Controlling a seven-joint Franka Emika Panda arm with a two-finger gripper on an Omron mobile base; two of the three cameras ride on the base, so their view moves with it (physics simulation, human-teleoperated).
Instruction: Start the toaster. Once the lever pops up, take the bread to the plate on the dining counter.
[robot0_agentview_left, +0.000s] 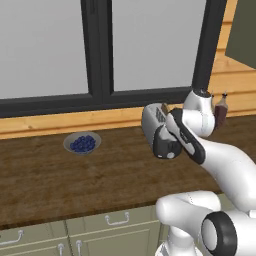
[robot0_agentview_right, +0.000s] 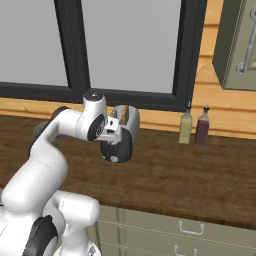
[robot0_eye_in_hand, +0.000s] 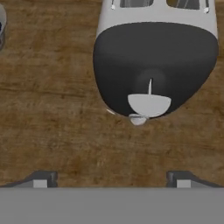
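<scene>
The silver-grey toaster (robot0_agentview_left: 151, 118) (robot0_agentview_right: 131, 121) stands on the dark wood worktop (robot0_agentview_left: 60, 175) below the window. From the hand view I look down on its black end face (robot0_eye_in_hand: 155, 65). The round silver knob (robot0_eye_in_hand: 148, 104) sits low on that face, under a thin vertical slot. I cannot make out the lever on that slot. My gripper (robot0_eye_in_hand: 111, 180) hovers open just in front of the end face, its fingertips (robot0_eye_in_hand: 41, 179) spread wide with nothing between them. The slot tops are cut off at the picture's edge, so the bread is hidden. The plate and the dining counter are out of view.
A grey bowl of blueberries (robot0_agentview_left: 82, 143) sits to the toaster's left. Two bottles (robot0_agentview_right: 194, 126) stand against the wooden back ledge to its right. A green wall cabinet (robot0_agentview_right: 237, 45) hangs at the upper right. Drawers with handles (robot0_agentview_left: 116, 218) run below the worktop.
</scene>
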